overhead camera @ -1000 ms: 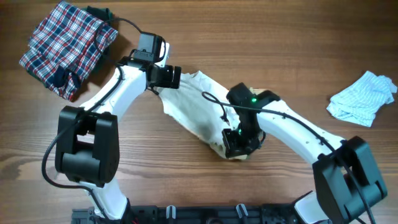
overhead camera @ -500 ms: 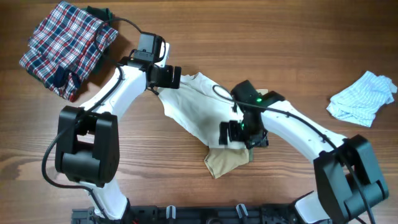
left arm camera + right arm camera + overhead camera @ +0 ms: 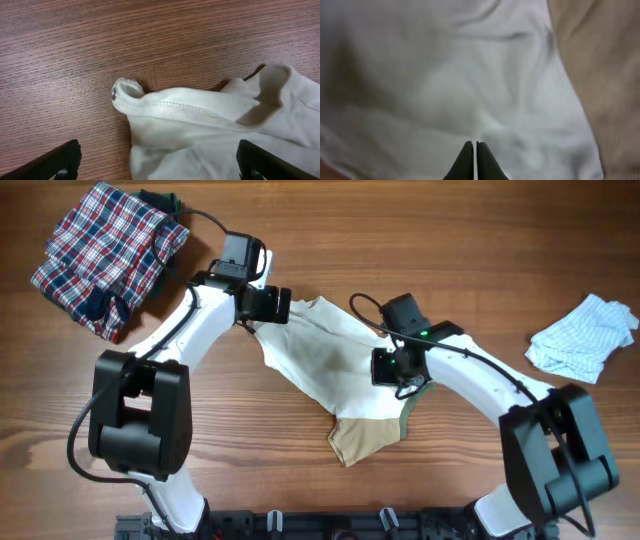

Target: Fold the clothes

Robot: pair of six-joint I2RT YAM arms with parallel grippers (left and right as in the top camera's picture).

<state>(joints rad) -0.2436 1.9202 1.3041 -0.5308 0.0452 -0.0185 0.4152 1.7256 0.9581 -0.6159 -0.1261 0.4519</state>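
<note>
The cream-white top point(image 3: 315, 355) lies crumpled at the table's middle, its tan-beige sleeve part point(image 3: 365, 440) spread at the near end with a thin olive edge point(image 3: 408, 412). My left gripper point(image 3: 264, 318) is open over the top's far left corner; in the left wrist view its fingers point(image 3: 160, 162) straddle the cream hem point(image 3: 200, 125), which ends in a metal snap point(image 3: 114, 93). My right gripper point(image 3: 393, 370) is shut and empty just above the white cloth point(image 3: 445, 90), fingertips point(image 3: 474, 145) together, tan fabric point(image 3: 605, 75) to the right. The pale blue striped garment point(image 3: 582, 338) lies at the far right.
A folded red, white and blue plaid garment point(image 3: 105, 250) sits at the far left corner of the wooden table point(image 3: 480, 250). A black cable runs past it to the left arm.
My right gripper has moved from the tan sleeve end at the near side up onto the white body. The tan part now lies uncovered and spread. The left arm has not moved.
</note>
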